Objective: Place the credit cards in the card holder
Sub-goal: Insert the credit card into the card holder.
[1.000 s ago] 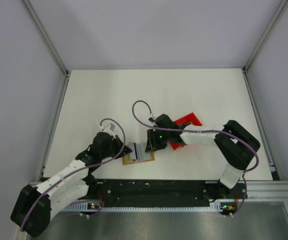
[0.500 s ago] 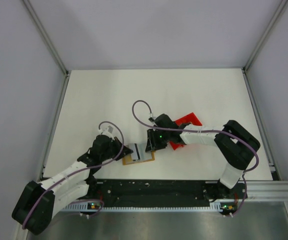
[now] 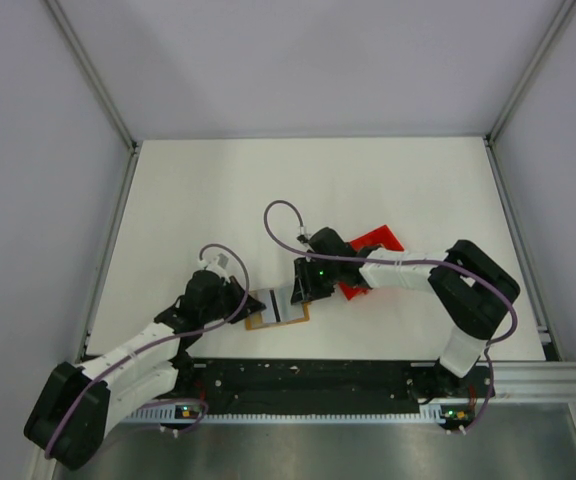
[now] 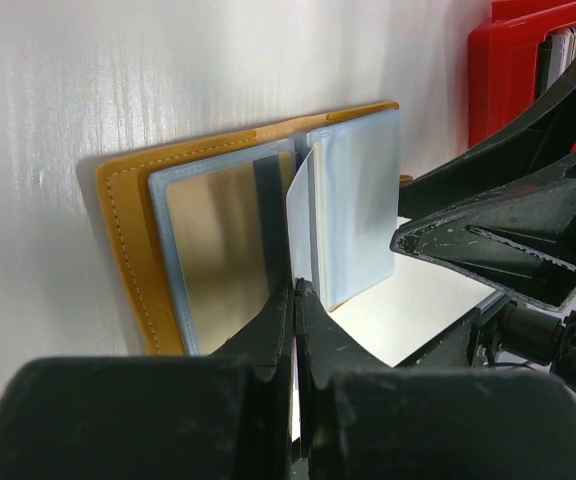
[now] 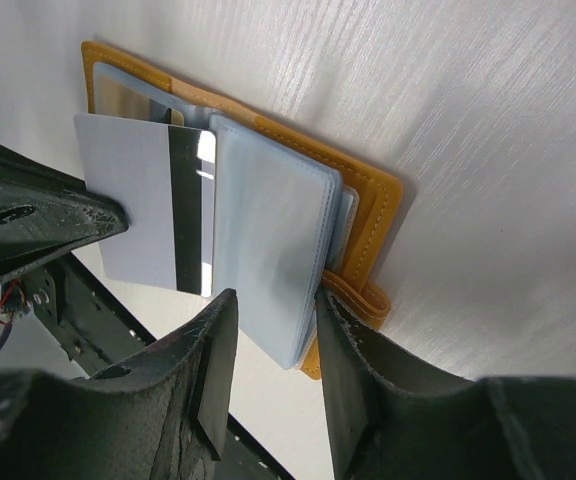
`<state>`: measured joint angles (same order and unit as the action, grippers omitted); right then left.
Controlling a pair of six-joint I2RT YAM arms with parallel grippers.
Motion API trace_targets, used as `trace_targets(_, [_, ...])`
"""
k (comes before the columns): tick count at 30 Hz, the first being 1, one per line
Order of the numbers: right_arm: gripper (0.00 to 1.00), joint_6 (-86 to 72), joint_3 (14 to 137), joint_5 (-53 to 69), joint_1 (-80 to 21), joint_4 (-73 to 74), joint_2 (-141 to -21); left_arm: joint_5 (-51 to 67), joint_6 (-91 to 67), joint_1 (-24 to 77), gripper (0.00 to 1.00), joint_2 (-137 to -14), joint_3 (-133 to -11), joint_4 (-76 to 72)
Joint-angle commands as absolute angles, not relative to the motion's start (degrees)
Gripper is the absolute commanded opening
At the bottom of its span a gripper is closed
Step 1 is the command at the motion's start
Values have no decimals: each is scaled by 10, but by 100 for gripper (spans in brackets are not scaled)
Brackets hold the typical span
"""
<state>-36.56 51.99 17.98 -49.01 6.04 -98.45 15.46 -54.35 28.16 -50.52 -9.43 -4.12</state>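
Nearest us, our left gripper is clenched on the grey-white card, held at the open orange card holder on the white table. Our right gripper straddles its clear sleeves; whether it pinches them, we cannot tell. Beyond sits a red tray.

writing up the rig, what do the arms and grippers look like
The left arm and right arm have white shells, black joints and a looping purple cable each. The left gripper and right gripper are matte black with scuffed, wedge-shaped fingers. A green light glows on the right wrist.
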Motion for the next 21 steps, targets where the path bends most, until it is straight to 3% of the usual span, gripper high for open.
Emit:
trace_targets(1, [38, -356, 536, 153, -494, 85, -1003, 171, -512, 280, 0, -515, -85, -35])
trace_targets(21, [38, -356, 542, 157, -493, 92, -1018, 119, -522, 281, 0, -532, -66, -123])
